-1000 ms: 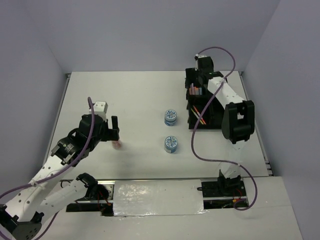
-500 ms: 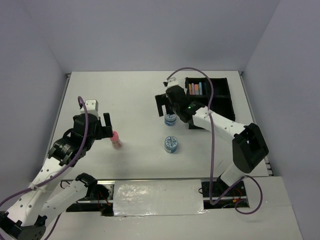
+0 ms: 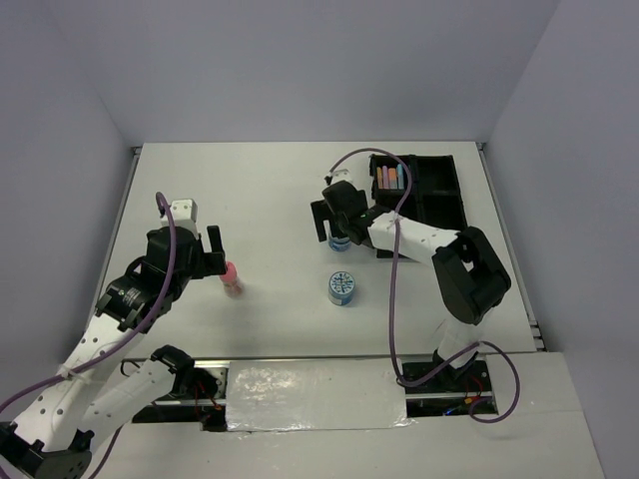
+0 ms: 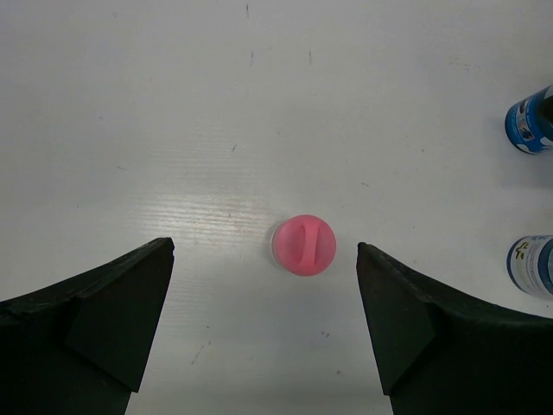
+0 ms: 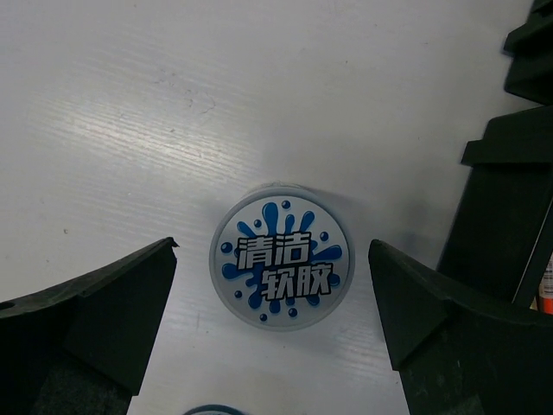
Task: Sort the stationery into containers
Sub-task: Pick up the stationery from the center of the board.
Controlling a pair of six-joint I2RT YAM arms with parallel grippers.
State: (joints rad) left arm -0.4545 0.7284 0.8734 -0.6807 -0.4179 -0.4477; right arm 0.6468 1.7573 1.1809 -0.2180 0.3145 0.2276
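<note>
Black tray (image 3: 439, 180) sits far right on the table, long side running away from the arms, split into compartments. Far-left compartment: a row of short sticks (image 3: 391, 178) packed side by side; orange, pink and blue visible. Far-right compartment is too dark to read from above. Near compartments: the right arm (image 3: 414, 235) crosses over them, so I can't tell the contents.

Table (image 3: 260, 190): white, matte, faint scuffs in the wrist views. Shiny taped strip (image 3: 315, 394) along the near edge between the two bases. Pale lavender-grey walls (image 3: 300, 70) on the left, back and right.

Two round tubs stand upright on the table, just left of the tray. Far tub (image 5: 282, 256): blue splash print with white lettering on the lid. It sits directly under the right gripper (image 5: 273, 248), jaws spread wide, one finger each side, both clear of the tub, nothing held. The tray edge shows just right of that tub in the right wrist view. Near tub (image 3: 342, 288) stands apart from the far one, toward the bases.

Pink bottle (image 4: 304, 245): upright, mid-left of the table, well apart from tubs and tray. Left gripper (image 4: 263, 252) hangs above it, jaws wide. The bottle is between the fingers, nearer the one on the right of that view, touching neither.
</note>
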